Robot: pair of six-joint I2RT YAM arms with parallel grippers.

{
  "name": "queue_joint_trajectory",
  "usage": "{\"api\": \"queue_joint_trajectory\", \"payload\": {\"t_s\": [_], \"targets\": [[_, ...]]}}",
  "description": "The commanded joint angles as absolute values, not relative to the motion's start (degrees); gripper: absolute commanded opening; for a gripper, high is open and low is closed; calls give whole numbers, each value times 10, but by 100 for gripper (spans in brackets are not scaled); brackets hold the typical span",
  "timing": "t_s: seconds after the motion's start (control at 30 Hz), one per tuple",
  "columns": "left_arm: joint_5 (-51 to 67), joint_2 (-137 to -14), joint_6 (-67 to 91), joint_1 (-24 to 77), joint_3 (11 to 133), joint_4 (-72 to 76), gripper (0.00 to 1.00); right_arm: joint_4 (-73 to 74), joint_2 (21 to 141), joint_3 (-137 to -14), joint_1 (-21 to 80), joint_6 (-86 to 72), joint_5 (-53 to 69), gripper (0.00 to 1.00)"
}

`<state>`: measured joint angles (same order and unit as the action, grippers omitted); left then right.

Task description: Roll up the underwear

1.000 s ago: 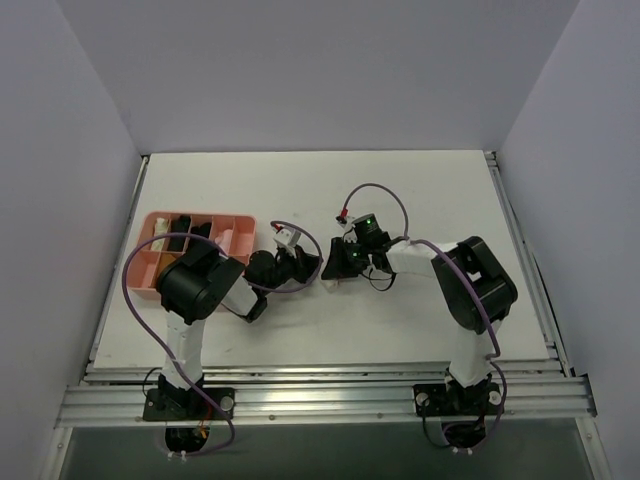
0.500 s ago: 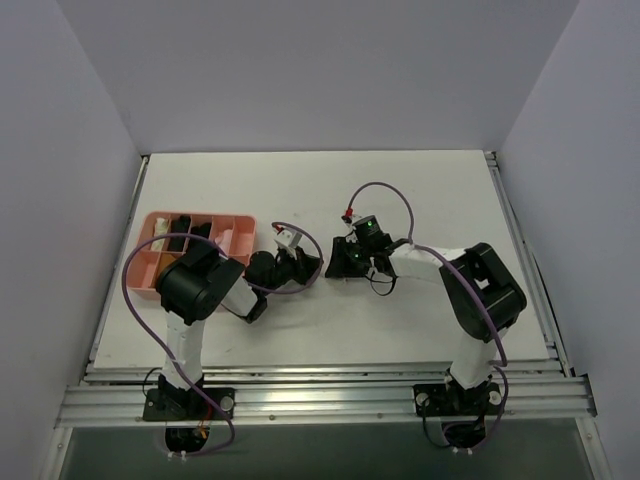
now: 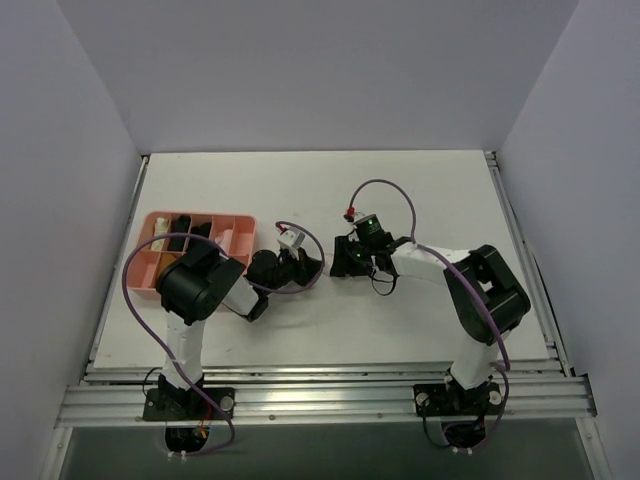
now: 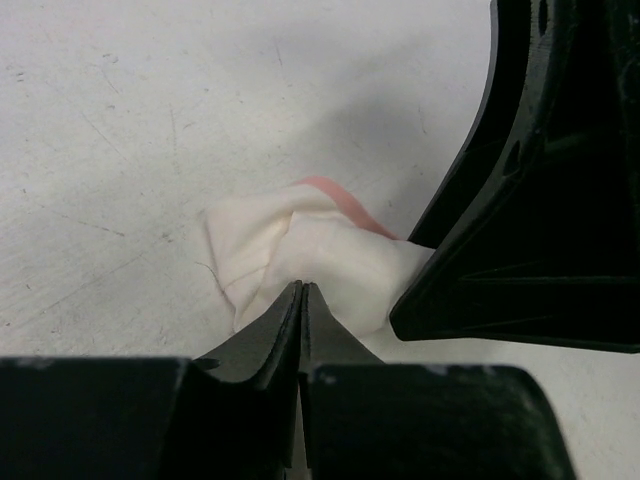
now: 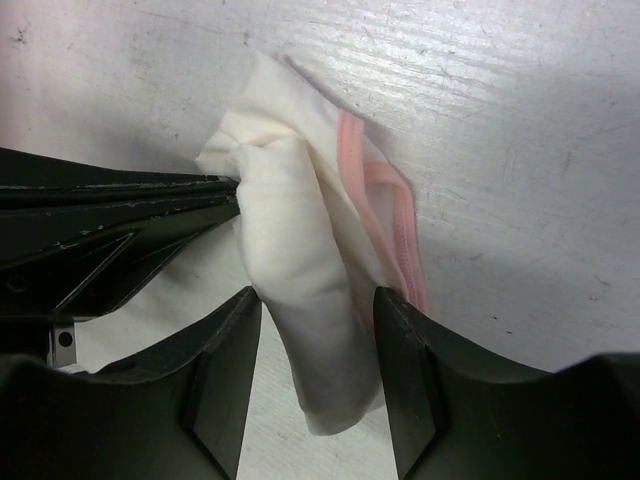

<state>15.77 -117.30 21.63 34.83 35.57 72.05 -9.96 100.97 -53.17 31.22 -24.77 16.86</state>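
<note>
Although the overhead view lays out the whole table (image 3: 450, 190), with a compartmented pink tray (image 3: 148, 222) well off to the left of both grippers, it mostly hides the cloth itself. In that view the left gripper (image 3: 312, 266) and right gripper (image 3: 338, 262) meet tip to tip near the table's middle, and only a small bit of the pale cloth shows between them.

From the left wrist camera, the underwear (image 4: 300, 245) appears as a crumpled white bundle lying on the table just ahead of the left fingertips, with a sliver of pink trim on its far side. The left fingers (image 4: 270, 335) are pressed together with only a hairline seam between them, and their tips nip the bundle's near edge. A black finger of the right gripper looms against the cloth's right side.

Only the right wrist camera shows the other grip forming. The right fingers (image 5: 225, 380) stand apart, with the rolled cloth between them, not yet clasped as they close. Pink trim runs along the side nearest the right-hand finger. The left tips enter from the left, and creases gather where they pinch a fold.
</note>
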Motion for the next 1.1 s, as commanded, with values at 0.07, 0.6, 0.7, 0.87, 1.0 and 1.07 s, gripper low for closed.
{"api": "queue_joint_trajectory", "payload": {"t_s": [0.07,0.6,0.7,0.87,1.0,1.07], "targets": [[167,-1175,200,352,354,675,10,-48,1001,-547,309,-224,145,38],[160,-1043,159,360,354,586,14,-310,1045,-406,309,-337,299,11],[173,-1067,165,360,351,615,14,-353,1060,-391,309,-357,321,11],[184,-1119,185,360,350,670,14,-402,1076,-374,307,-381,335,10],[187,-1170,196,359,343,728,14,-423,1084,-366,301,-393,345,9],[189,-1187,200,360,342,745,14,-431,1086,-365,301,-395,349,10]]}}
